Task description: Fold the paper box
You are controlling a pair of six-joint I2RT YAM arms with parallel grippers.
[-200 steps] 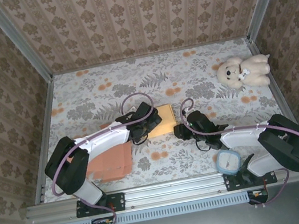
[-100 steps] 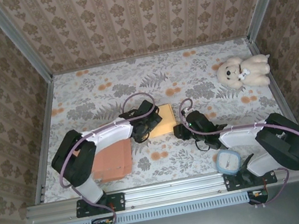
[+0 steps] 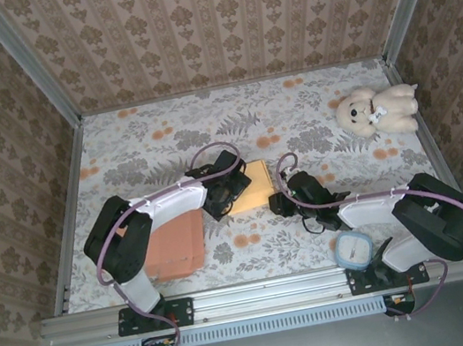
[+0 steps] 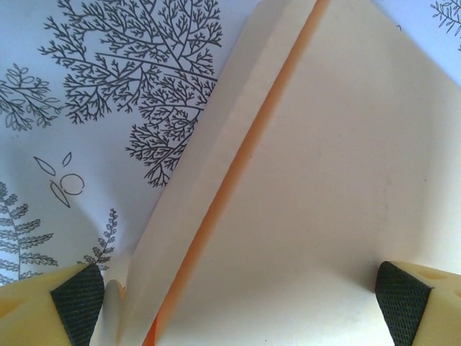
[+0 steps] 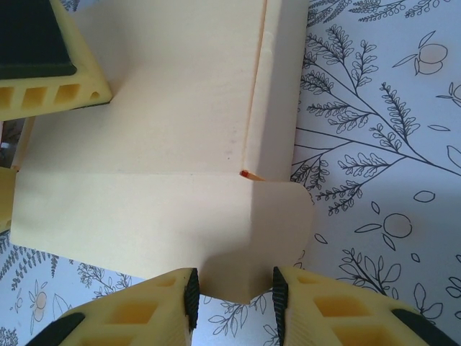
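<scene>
Here's the table (image 3: 293,113), covered edge to edge in a pale cloth printed with grey ferns and small orange fruit, and it lies smooth and flat. Wallpaper (image 3: 223,22) with a brown damask pattern closes it in on three sides, and silver metal posts (image 3: 23,57) run up the back corners. Far right, near the back wall, a cream teddy bear (image 3: 377,110) lies on its own, well away from the arms. Near the left base sits a flat orange sheet (image 3: 175,246), partly under the left arm. Down by the right base is a round tub with a blue rim (image 3: 354,250). The paper box (image 3: 256,185) is in the middle of the table, cream-coloured, with a thin orange line showing along one crease. Both arms meet at it. The left fingers (image 4: 403,299) are spread as wide as they go, one pad off each side of a raised panel, gripping nothing. The right fingers (image 5: 191,299) are part open around the edge of a flap on the box's near side, the paper loose between the two pads. The cloth shows just beyond that flap.
</scene>
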